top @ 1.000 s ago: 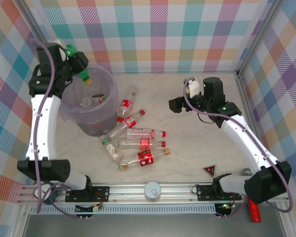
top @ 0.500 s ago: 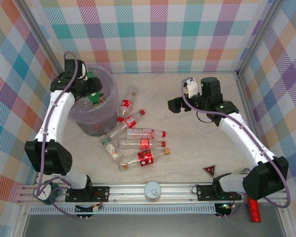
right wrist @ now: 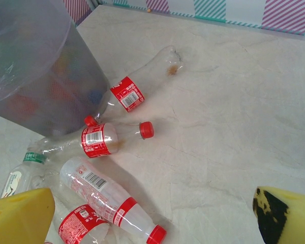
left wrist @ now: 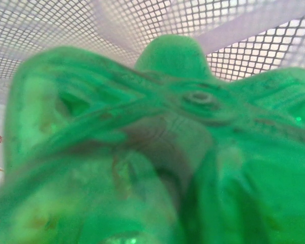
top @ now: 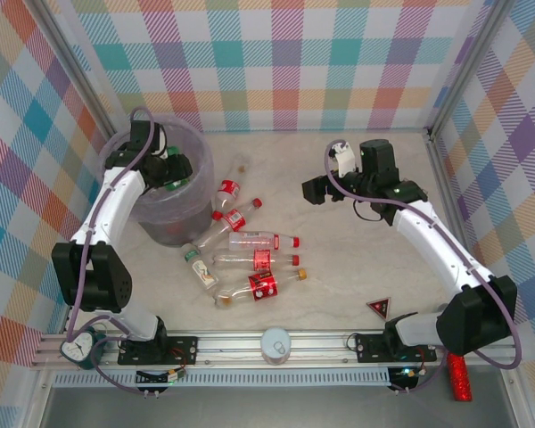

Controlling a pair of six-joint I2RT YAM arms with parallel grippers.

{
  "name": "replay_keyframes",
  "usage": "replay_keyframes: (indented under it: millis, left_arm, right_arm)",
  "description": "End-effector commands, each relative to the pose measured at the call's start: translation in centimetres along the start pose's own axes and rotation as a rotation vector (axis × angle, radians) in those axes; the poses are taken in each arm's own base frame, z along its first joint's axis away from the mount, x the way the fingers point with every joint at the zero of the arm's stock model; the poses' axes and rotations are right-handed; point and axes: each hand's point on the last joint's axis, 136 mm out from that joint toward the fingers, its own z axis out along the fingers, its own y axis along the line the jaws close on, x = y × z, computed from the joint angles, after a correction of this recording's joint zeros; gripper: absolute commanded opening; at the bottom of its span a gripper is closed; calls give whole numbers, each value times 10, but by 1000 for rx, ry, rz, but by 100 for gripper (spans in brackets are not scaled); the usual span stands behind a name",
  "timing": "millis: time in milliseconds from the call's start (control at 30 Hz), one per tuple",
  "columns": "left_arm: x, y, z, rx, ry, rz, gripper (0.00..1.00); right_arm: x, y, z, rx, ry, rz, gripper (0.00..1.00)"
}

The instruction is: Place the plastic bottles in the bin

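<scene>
My left gripper (top: 168,169) is down inside the bin (top: 199,148), a round pale-purple translucent bin, and is shut on a green plastic bottle (top: 175,183). That bottle (left wrist: 173,56) sits blurred right against the left wrist camera, with the bin's mesh wall (left wrist: 66,25) behind it. Several clear bottles with red labels (top: 263,240) lie in a loose pile to the right of the bin. My right gripper (top: 314,189) hangs open above the table, to the right of the pile. In the right wrist view its yellow fingers (right wrist: 20,216) frame bottles (right wrist: 109,201) and the bin (right wrist: 35,76).
A red triangle sign (top: 379,308) and a white round lid (top: 275,343) sit near the front rail. A red glittery stick (top: 460,379) lies at the front right. Checked walls close off the back and sides. Bare table (top: 366,259) shows under the right arm.
My left arm has swung in from above the bin's left rim and lowered the green bottle into the bin. The right arm has hardly moved.
</scene>
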Motion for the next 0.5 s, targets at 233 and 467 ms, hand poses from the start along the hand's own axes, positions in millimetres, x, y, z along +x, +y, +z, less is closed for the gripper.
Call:
replay_keyframes:
  millis: [233,467]
  left_arm:
    - [-11,-9,-12,28,-36,12,85]
    - [-19,-12,-22,26,-57,27,91]
  right_arm:
    - [-13,2,-1,-12,-23,-15,100]
    - [-14,1,-1,-9,-22,-16,100]
